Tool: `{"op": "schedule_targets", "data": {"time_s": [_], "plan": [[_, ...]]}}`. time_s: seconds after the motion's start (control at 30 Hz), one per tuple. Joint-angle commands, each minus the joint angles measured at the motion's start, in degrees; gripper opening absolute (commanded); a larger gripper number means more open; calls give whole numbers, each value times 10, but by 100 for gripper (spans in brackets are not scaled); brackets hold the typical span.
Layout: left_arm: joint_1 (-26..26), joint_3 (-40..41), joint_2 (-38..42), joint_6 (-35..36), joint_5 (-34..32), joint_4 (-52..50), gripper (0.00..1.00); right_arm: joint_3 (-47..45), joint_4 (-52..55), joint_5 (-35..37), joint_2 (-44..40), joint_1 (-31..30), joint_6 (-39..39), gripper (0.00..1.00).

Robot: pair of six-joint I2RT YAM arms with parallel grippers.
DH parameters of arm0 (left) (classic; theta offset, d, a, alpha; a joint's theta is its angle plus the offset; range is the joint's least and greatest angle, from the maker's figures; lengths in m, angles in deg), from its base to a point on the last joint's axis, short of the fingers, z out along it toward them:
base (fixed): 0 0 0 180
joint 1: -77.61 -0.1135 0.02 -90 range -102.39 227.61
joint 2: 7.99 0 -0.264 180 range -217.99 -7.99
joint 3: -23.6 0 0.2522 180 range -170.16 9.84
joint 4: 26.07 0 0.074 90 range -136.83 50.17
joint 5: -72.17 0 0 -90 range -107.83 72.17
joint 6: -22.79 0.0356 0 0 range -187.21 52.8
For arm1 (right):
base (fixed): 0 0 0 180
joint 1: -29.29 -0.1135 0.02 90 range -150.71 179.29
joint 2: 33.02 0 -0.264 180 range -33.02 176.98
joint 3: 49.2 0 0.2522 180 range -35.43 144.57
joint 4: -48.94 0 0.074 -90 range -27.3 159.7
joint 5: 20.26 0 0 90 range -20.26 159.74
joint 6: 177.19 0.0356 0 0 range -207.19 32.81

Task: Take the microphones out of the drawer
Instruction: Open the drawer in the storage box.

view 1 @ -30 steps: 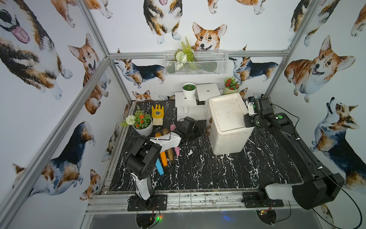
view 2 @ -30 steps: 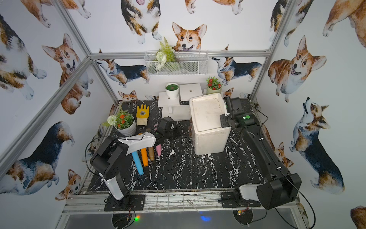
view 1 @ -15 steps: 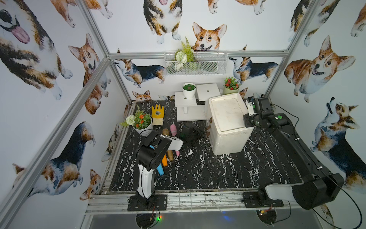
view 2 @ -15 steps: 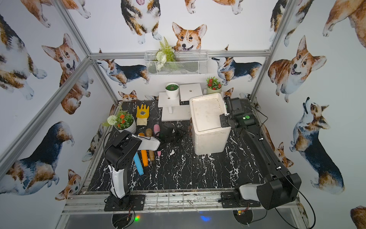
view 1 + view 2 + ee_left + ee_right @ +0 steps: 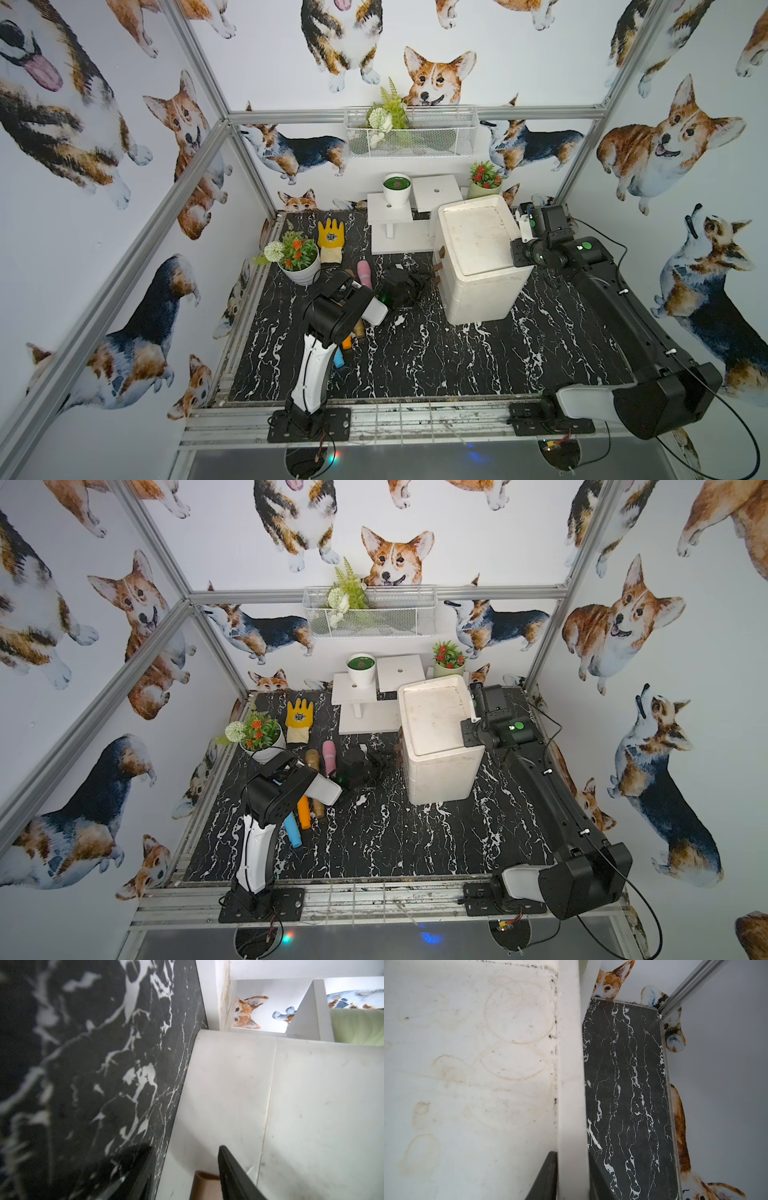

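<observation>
Microphone hidden: in both top views the cabinet [image 5: 473, 237] front looks closed. The left gripper [image 5: 424, 279] is at that front, the right gripper [image 5: 518, 232] at the top rim [image 5: 508, 212].

Left wrist: fingers [image 5: 234, 1178] parted, straddling a brown handle [image 5: 204, 1185] on the drawer [image 5: 226, 1095] nearest the table [image 5: 83, 1064].

Right wrist: fingers [image 5: 546, 1178] clamped on the cabinet's rim.

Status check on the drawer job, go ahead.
Right gripper shut on cabinet rim. Left gripper open, straddling brown drawer handle. Drawer looks shut, microphone out of sight. Nothing blocking the handle.
</observation>
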Motion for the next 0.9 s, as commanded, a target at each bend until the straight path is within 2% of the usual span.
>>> {"op": "schedule_targets", "data": {"time_s": [0.0,0.43,0.57,0.67,0.87], "plan": [[2,0,-5,-18,-9,16,53,-14,135,-37,16,-6,-5,25],[18,-10,3,-36,-10,27,50,-15,134,-34,19,-8,-5,25],[18,-12,3,-41,-12,32,46,-16,134,-34,17,-8,-5,25],[18,-10,1,-44,-14,39,40,-17,134,-32,16,-9,-5,25],[18,-3,0,-44,-17,46,17,-19,134,-30,13,-9,-5,25]]}}
